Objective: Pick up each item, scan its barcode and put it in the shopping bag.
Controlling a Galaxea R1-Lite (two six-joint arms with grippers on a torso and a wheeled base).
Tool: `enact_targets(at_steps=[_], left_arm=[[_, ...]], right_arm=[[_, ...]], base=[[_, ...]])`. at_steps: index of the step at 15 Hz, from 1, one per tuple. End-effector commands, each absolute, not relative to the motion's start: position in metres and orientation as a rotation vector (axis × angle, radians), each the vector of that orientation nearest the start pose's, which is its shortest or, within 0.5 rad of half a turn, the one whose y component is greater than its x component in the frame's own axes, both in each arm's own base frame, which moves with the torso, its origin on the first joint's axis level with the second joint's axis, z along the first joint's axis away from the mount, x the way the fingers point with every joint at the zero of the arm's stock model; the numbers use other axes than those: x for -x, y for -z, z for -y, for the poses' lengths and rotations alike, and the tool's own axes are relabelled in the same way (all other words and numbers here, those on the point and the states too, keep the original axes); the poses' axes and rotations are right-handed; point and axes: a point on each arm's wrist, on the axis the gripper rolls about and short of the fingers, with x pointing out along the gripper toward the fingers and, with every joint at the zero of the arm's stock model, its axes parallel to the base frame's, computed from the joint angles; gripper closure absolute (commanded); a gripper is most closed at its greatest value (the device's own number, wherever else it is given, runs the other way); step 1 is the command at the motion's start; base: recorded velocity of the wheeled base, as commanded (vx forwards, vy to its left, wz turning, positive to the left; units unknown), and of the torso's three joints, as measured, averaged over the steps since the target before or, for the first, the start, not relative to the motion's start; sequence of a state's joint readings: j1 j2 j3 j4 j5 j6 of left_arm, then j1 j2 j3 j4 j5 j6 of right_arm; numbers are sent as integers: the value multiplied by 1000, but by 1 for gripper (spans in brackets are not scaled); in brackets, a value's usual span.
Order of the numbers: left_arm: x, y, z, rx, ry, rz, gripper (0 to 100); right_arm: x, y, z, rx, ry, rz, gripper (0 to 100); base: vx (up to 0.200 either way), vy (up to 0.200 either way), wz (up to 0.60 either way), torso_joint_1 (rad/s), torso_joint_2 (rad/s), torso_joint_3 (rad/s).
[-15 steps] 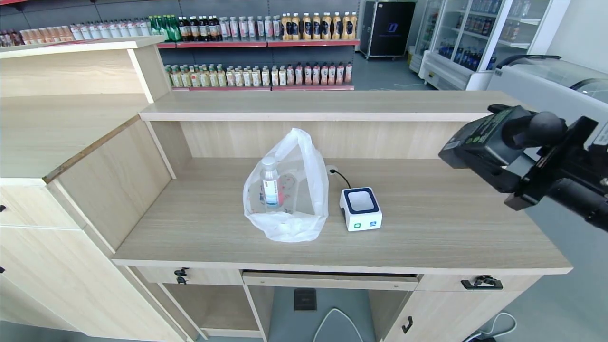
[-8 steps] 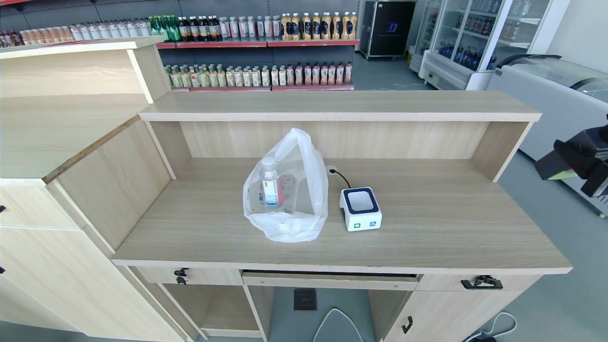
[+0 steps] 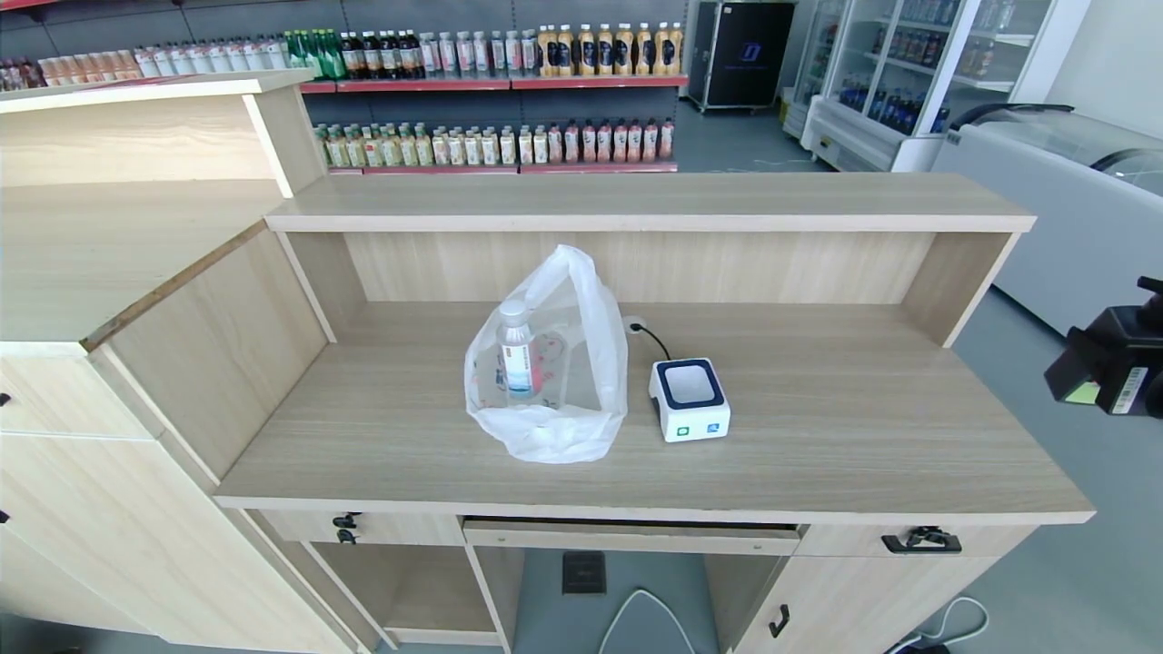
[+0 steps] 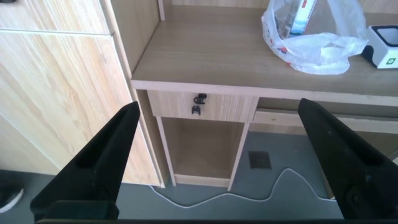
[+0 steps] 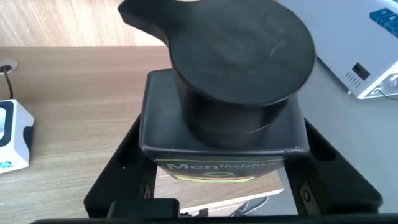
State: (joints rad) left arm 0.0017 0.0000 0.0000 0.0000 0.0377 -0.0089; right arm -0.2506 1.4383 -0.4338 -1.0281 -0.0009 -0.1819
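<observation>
Right arm swung out past right end of counter [image 3: 863, 436] and dropped lower, black container [image 3: 1099, 371] going with it. Right gripper [image 5: 224, 186] clamped on its squarish body under big round cap. Looks like rigid, slick plastic with some heft, so flat sides are best hold, not cap. Left gripper [image 4: 217, 106] spread wide, empty, above counter height. Shopping bag [image 3: 545, 381] sits beside scanner [image 3: 690, 398], water bottle [image 3: 516, 356] already inside.

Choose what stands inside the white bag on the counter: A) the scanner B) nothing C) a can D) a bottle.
D: a bottle stands upright in the bag; the scanner sits beside it on the counter.
</observation>
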Motion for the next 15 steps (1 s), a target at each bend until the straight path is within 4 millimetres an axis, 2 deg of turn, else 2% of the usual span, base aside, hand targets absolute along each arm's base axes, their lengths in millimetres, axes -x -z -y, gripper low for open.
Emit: enact_targets(at_steps=[1,3,8,12,15], left_arm=[[23,-75,-1,9,-40,0,0],[23,-75,-1,9,-40,0,0],[23,-75,-1,9,-40,0,0],[23,-75,-1,9,-40,0,0],[23,-75,-1,9,-40,0,0]], right_arm=[[-217,-190,55,185,248,-6,100],[-219,-190,55,184,243,-7,100],[-234,-207,48,130,196,18,100],[-258,-236,38,-100,169,-27,100],[-272,-229,24,-285,125,-82,100]], base=[[0,0,0,0,0,0],[0,0,0,0,0,0],[0,0,600,4,0,3],[0,0,600,5,1,-1],[0,0,0,0,0,0]])
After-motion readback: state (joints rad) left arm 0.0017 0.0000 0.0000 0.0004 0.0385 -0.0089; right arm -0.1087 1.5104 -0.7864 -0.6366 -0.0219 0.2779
